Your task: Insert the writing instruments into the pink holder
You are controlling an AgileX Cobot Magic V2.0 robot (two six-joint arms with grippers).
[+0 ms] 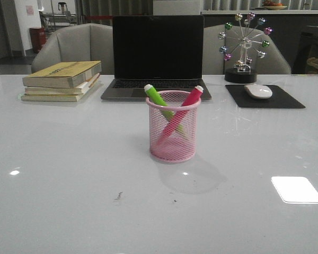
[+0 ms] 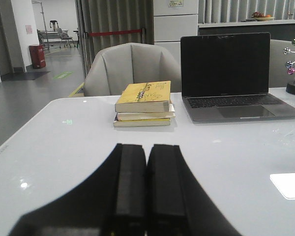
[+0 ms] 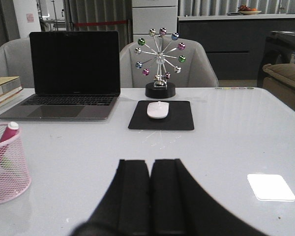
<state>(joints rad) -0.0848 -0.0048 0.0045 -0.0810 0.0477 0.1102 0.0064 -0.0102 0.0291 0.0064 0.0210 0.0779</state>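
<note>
Both markers, green [image 1: 160, 101] and pink [image 1: 183, 110], stand crossed inside the holder [image 1: 173, 127], ahead of the tools. Left tool [image 2: 146, 184] and right tool [image 3: 150, 189] are closed, holding nothing.

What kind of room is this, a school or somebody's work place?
Probably an office. A laptop stands open on a white desk, with a mouse on a pad, a stack of books, and a pink pen cup holding two markers. Padded chairs stand behind the desk.
</note>
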